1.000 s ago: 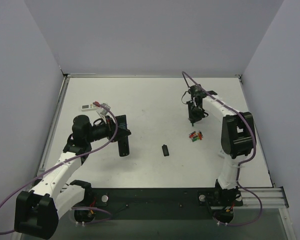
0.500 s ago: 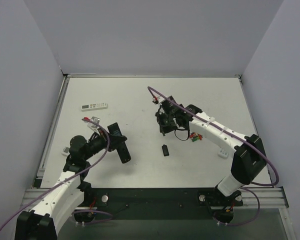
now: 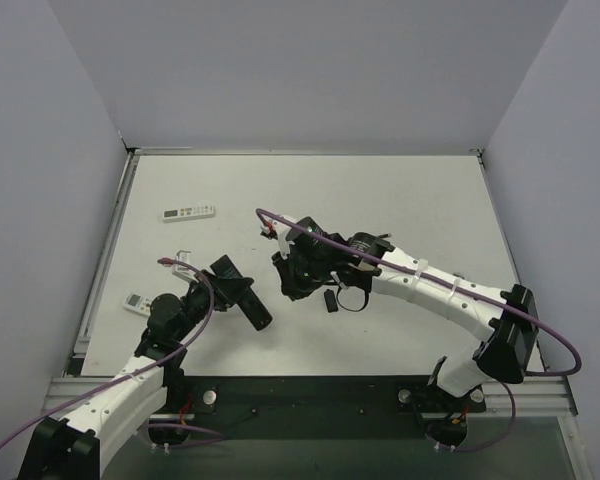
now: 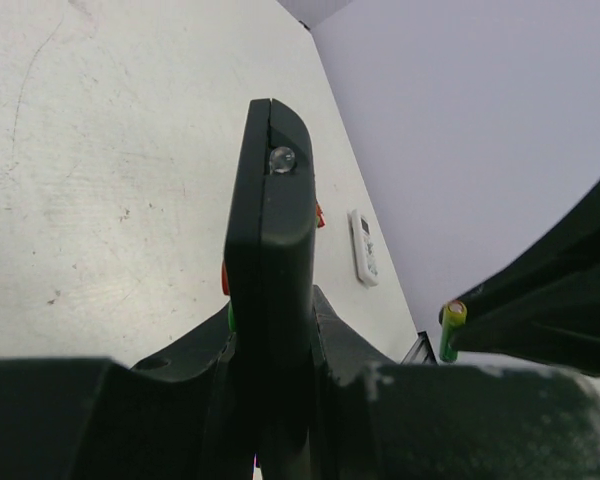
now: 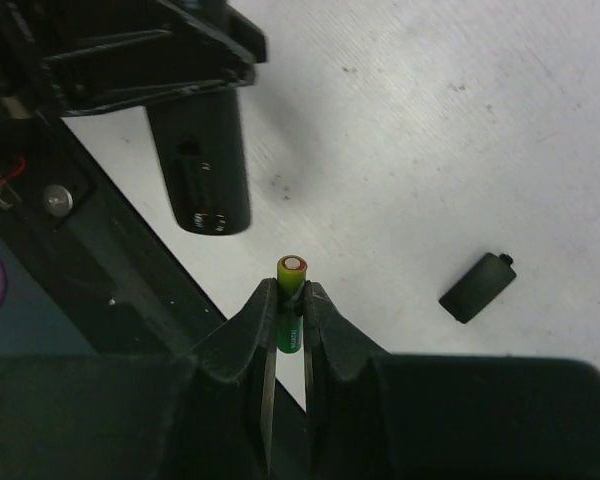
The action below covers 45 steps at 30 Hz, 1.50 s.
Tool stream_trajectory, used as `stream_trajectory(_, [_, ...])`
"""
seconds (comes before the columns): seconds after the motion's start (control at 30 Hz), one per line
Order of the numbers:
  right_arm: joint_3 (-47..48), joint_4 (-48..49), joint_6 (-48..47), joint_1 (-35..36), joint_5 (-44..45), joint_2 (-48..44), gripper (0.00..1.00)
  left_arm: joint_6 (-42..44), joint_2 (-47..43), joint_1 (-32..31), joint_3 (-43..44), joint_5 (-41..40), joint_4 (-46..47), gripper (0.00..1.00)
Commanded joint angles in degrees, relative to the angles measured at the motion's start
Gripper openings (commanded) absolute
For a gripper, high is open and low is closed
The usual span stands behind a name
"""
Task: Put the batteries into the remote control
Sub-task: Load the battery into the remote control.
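Observation:
My left gripper point(image 3: 230, 283) is shut on the black remote control point(image 3: 250, 308), held above the table left of centre. In the left wrist view the remote point(image 4: 270, 240) stands on edge between the fingers of the left gripper point(image 4: 272, 315). My right gripper point(image 3: 292, 283) hovers just right of it, shut on a green battery point(image 5: 292, 268) that sticks out past the tips of the right gripper point(image 5: 291, 292). The remote's end point(image 5: 212, 185) lies ahead and to the left of that battery, apart from it. Red and green batteries point(image 4: 225, 282) peek out on the table behind the remote.
A small black battery cover point(image 3: 331, 300) lies on the table under the right arm, also seen as the cover point(image 5: 476, 287). A long white remote point(image 3: 188, 212) rests at the back left. A small white remote point(image 3: 137, 303) lies by the left edge, another white remote point(image 4: 365, 245) farther off.
The right arm has swung from the far right to the centre-left, carrying the green battery. The left arm has sunk a little with the black remote.

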Motion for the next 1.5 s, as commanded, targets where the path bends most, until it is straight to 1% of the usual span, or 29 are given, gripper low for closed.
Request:
stream_trajectory(0.0, [5.9,-3.7,0.3,3.7,0.2,2.8,0.0,-4.0,-0.5,-2.1,-1.6,-7.0,7.5,0.0])
stream_trajectory(0.27, [13.2,-8.7,0.2,7.8,2.3,9.2,0.0,-9.4,0.5,-3.5,-3.7,-11.2,10.8,0.0])
stream_trajectory(0.53, [17.5,-11.3,-1.1,9.0,5.3,13.5,0.0,-13.5,-0.4,-3.8,-4.4,-13.1,9.5,0.0])
stream_trajectory(0.83, [19.2,-12.0,-2.2,9.1,7.8,15.4,0.0,-15.3,0.2,-4.1,-4.1,-12.8,8.2,0.0])
stream_trajectory(1.07, [20.1,-12.0,-3.0,9.1,8.1,16.0,0.0,-16.7,2.7,-4.5,-3.1,-11.6,7.6,0.0])
stream_trajectory(1.47, [20.6,-12.2,-3.8,9.9,5.1,17.1,0.0,-17.3,3.1,-4.8,-2.9,-12.1,8.2,0.0])
